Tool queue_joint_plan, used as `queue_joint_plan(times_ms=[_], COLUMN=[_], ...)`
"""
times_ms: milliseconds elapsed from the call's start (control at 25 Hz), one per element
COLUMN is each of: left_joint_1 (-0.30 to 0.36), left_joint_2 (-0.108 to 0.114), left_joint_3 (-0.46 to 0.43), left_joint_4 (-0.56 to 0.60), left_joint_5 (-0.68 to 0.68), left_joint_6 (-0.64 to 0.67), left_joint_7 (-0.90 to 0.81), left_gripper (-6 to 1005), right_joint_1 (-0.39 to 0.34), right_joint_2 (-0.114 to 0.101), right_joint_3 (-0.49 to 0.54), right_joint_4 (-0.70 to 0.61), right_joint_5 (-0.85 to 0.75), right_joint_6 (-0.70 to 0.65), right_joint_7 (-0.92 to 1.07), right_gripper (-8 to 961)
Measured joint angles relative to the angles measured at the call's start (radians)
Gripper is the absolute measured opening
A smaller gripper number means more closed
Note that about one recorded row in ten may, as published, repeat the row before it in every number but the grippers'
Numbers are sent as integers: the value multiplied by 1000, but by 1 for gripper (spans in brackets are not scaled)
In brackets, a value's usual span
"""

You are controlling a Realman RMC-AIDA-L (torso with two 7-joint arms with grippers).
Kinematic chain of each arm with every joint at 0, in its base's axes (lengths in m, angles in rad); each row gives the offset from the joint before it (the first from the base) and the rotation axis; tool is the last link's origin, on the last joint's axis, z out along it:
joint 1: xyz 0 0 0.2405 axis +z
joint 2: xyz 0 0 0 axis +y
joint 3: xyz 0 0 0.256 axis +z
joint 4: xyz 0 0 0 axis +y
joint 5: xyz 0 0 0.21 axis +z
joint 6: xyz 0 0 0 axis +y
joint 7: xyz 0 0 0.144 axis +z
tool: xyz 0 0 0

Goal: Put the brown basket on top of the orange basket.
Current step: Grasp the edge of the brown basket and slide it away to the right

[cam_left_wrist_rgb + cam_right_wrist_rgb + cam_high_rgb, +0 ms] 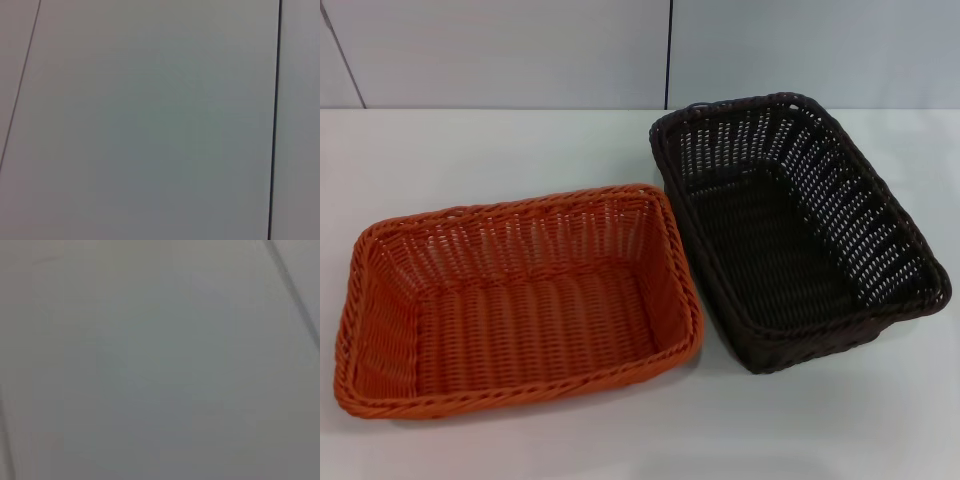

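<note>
**Op A:** Logging from my console. Head view: the orange basket (520,300) sits on the white counter (470,150), on the robot's left, upright, open side up, nothing inside it. The brown basket (795,230) sits on the robot's right, also upright and holding nothing, turned at an angle so one short end points toward the back.

**Op B:** Contact between them?

**Op A:** The orange basket's right-hand rim runs right up against the brown one's near-left wall. I read them as touching or just shy of it; I cannot tell which. Neither is stacked on the other.

**Op B:** Anything around them?

**Op A:** Behind the counter I see a pale panelled wall (520,50) with a dark vertical seam (669,50) ending just behind the brown basket's far corner. Nothing lies over either basket.

**Op B:** Pincers?

**Op A:** Neither the left pincer nor the right pincer shows in any feed, so spread or pressed together I cannot say. Both wrist views give me only plain grey panel surface with thin dark seams.
</note>
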Motion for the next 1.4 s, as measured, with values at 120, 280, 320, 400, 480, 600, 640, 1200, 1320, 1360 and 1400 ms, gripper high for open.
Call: queue_joint_plan(times_ms=[120,280,320,400,480,600,640,1200,1320,1360,1400], left_joint_1=[0,0,0,0,-1,-1,-4,-11,-12,-13,-13], left_joint_2=[-1,-2,-3,-3,-4,-4,-5,-3,-2,-2,-2], left_joint_3=[0,1,2,6,7,8,10,11,11,11,11], left_joint_4=[0,1,2,3,3,3,10,14,14,14,14], left_joint_5=[0,0,0,0,0,0,0,0,0,0,0], left_joint_6=[-2,-4,-8,-13,-13,-14,-19,-26,-26,-26,-26], left_joint_7=[0,0,0,0,0,0,-1,-2,-2,-2,-2], left_gripper=[761,761,761,761,761,761,761,761,761,761,762], right_joint_1=[-3,0,3,5,13,31,37,153,181,190,200], right_joint_2=[-1,-1,-1,-1,0,1,1,-27,-33,-36,-40], right_joint_3=[57,151,197,223,280,364,392,544,555,555,553], right_joint_4=[-59,-117,-134,-142,-150,-160,-167,-264,-273,-278,-282], right_joint_5=[-17,-21,-21,-21,-21,-31,-48,-295,-296,-296,-296], right_joint_6=[179,417,504,548,645,781,828,1300,1390,1422,1458], right_joint_7=[0,4,9,12,21,31,39,127,126,124,121], right_gripper=[636,636,636,637,637,637,637,637,637,636,636])
